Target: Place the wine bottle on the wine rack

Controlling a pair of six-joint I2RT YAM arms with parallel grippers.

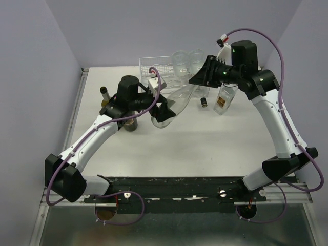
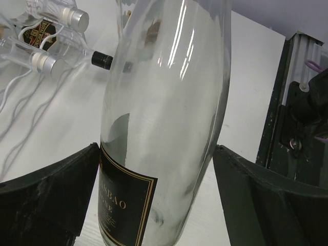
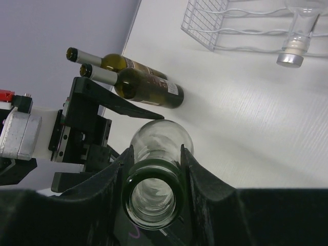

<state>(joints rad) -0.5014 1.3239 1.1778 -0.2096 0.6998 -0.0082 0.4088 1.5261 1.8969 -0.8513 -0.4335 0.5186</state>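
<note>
A white table [image 1: 205,148] is sitting in a room with pale purple walls [image 1: 154,25]. The wine rack [image 1: 154,65] is standing at the far side of the table, with clear bottles [image 1: 180,60] resting on it. Two dark bottles [image 3: 133,77] are lying on the left.

The wine bottle [image 1: 179,100] is made of clear glass with a black label. It is hanging between the two arms, just in front of the rack and not in it. The left gripper [image 1: 163,110] is open around its fat part, and the right gripper [image 1: 195,82] is pinching its thin end. Only the right one is closed on it.
</note>
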